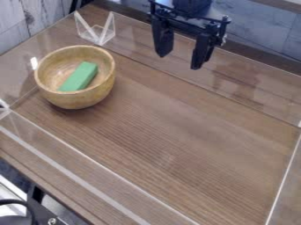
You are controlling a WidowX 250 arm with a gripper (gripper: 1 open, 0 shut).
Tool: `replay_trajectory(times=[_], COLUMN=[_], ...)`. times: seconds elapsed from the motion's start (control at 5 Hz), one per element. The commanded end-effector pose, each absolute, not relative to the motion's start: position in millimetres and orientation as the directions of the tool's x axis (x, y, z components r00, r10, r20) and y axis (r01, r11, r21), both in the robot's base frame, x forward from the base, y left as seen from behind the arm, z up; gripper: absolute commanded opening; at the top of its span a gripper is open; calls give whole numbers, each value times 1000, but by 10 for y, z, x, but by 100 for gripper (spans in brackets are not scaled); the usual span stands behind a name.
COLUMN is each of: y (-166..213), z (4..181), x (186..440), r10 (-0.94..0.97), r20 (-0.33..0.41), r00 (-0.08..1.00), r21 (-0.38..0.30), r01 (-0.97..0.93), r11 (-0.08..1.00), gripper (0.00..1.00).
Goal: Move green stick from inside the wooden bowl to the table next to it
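The green stick (80, 76) lies inside the wooden bowl (76, 91), slanting from lower left to upper right. The bowl stands on the dark wood-grain table (177, 132) at the left side. My gripper (182, 48) hangs at the top of the view, well to the right of the bowl and above the table. Its black fingers (201, 51) point down and stand apart, open, with nothing between them.
Clear plastic walls (70, 171) edge the table along the front, left and right. A clear bracket (97, 31) stands at the back left corner behind the bowl. A tiled wall runs along the back.
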State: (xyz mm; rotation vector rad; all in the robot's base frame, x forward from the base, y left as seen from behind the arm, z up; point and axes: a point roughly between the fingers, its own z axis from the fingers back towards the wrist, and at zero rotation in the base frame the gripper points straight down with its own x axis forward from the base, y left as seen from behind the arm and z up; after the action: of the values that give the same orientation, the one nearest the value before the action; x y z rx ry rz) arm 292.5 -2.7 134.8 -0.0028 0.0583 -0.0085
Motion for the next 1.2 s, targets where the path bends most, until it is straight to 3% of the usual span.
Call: replay_trajectory(times=[0.0, 0.6, 1.0], y=[92, 208, 571], z=[1310, 1181, 1206], x=[2917, 2845, 2758], r10=[-40, 28, 20], r20=[-70, -113, -91], r00=[997, 993, 996], r21=[0, 7, 17], r01=[40, -28, -18], r11=[999, 1000, 1000], gripper=[100, 100, 100])
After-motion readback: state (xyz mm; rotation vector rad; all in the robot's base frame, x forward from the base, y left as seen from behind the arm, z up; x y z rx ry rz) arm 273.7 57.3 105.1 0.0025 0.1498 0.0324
